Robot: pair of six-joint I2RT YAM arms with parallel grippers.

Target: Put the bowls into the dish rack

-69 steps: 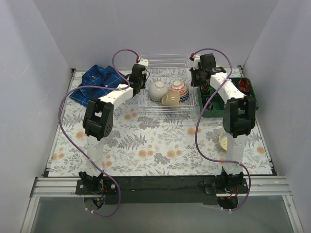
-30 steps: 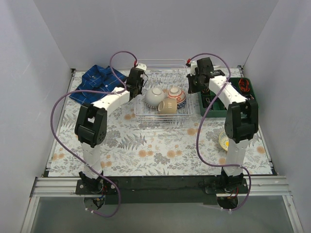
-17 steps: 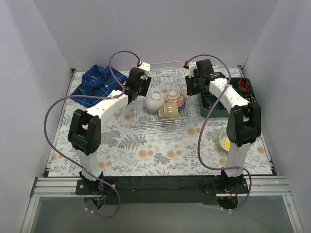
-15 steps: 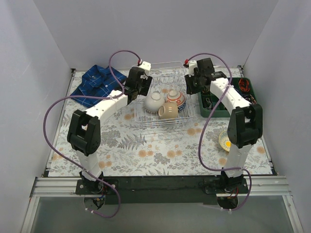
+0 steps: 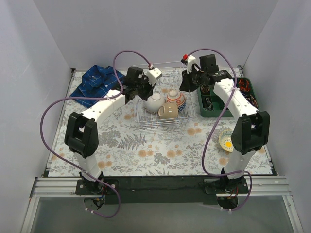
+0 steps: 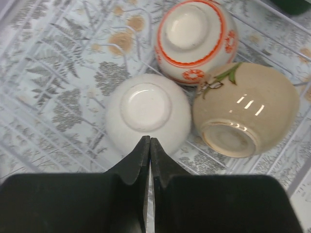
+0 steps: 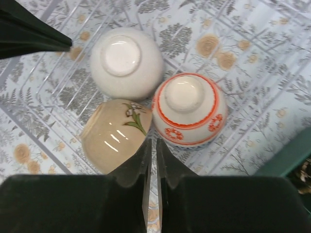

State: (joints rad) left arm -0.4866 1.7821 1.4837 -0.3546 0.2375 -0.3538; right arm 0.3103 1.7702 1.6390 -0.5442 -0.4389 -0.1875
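Note:
The white wire dish rack (image 5: 146,119) stands at the middle back and holds three bowls. A white bowl (image 5: 154,102) (image 6: 148,114) (image 7: 126,62) and a red-patterned bowl (image 5: 176,98) (image 6: 195,41) (image 7: 189,109) sit upside down. A beige bowl (image 5: 167,111) (image 6: 245,109) (image 7: 114,136) lies on its side. My left gripper (image 5: 145,94) (image 6: 149,141) hovers shut and empty over the white bowl. Over the gap between the beige and red bowls, my right gripper (image 5: 184,88) (image 7: 151,141) hangs empty, fingertips a thin slit apart. A yellow bowl (image 5: 226,140) rests on the cloth beside the right arm.
A blue plaid shirt (image 5: 97,82) lies at the back left. A green compartmented tray (image 5: 208,110) with small items stands right of the rack. Purple cables arch over both arms. Grey walls close in the table on three sides.
Both arms have swung in from the rack's sides to hover over the bowls. Earlier the rack slid a little left and toward the front.

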